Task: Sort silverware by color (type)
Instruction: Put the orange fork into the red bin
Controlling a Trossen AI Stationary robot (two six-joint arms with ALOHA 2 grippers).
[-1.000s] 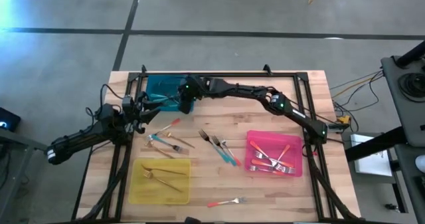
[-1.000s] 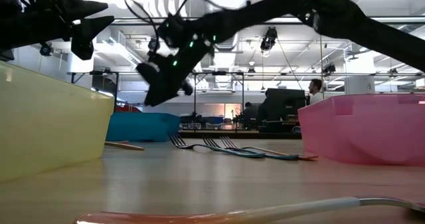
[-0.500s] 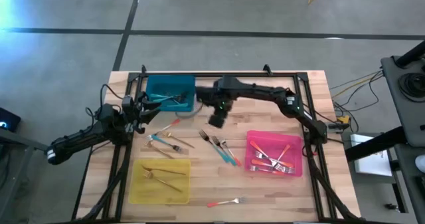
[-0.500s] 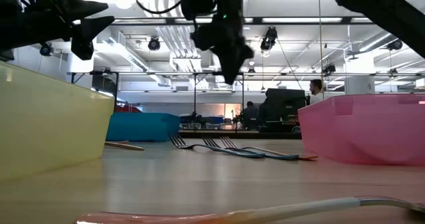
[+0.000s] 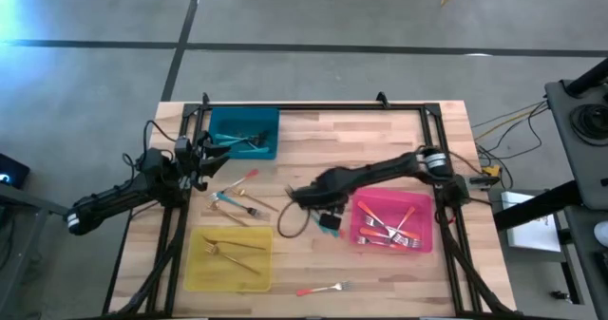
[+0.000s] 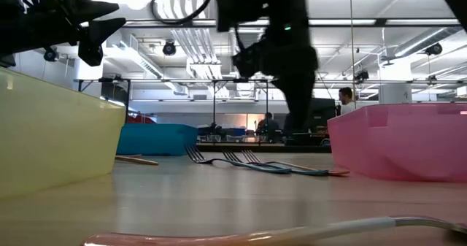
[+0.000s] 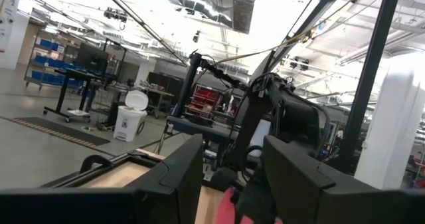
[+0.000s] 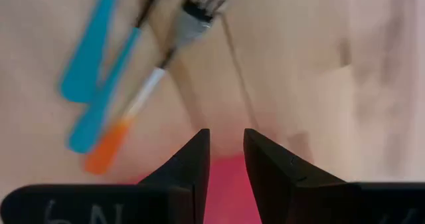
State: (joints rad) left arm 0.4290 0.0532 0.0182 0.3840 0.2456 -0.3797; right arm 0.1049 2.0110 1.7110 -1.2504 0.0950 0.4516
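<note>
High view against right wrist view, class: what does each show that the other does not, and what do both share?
Only the high view shows the teal tray, yellow tray, the waiting left gripper at the table's left, and the whole right arm. Only the right wrist view shows the right gripper empty, fingers slightly apart. Both show the centre forks and the pink tray.

Right arm (image 5: 380, 173) hid most centre forks (image 5: 332, 230) | foreground fork (image 6: 292, 233) was blurred, cut off at edge

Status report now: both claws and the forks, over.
Right claw open, empty, above centre forks. Left claw open, waiting near teal tray. Nothing in the way.
</note>
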